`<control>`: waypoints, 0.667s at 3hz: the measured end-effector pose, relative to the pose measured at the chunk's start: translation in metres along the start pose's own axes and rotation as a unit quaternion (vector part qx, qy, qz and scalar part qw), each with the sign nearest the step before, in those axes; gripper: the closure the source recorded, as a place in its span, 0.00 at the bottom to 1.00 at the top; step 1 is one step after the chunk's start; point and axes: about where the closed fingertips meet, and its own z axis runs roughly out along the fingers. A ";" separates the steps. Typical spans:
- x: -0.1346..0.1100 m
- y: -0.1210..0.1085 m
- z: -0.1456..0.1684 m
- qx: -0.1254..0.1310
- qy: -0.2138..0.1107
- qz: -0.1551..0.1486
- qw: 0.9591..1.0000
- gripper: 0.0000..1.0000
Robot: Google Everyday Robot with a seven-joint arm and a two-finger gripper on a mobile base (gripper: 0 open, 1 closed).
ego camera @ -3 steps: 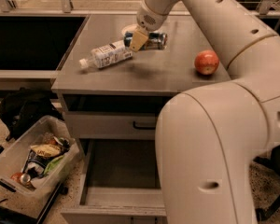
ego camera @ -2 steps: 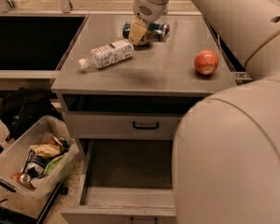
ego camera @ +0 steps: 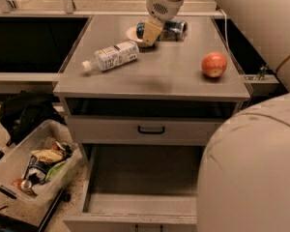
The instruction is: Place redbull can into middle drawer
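The redbull can (ego camera: 170, 30) is held on its side in my gripper, above the back of the grey cabinet top (ego camera: 150, 76), blue and silver, its shiny end facing right. My gripper (ego camera: 147, 35) hangs from the white arm and sits at the can's left end, low over the cabinet top and shut on the can. The middle drawer (ego camera: 135, 204) is pulled out below, a wide grey tray with a bare floor. Above it is a closed drawer front with a black handle (ego camera: 151, 129).
A clear plastic bottle (ego camera: 111, 57) with a white label lies left of the can. A red apple (ego camera: 214, 64) sits at the right. My arm's white body (ego camera: 251, 168) covers the drawer's right side. A plastic bin of trash (ego camera: 34, 168) and a black bag (ego camera: 24, 115) are on the floor at left.
The gripper has moved up and slightly right with the can, and most of the can now shows to its right. The bottle and apple lie where they were.
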 end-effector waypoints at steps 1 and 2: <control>0.021 -0.014 -0.010 0.001 0.012 0.026 1.000 1.00; 0.080 -0.039 -0.069 0.041 0.039 0.076 0.995 1.00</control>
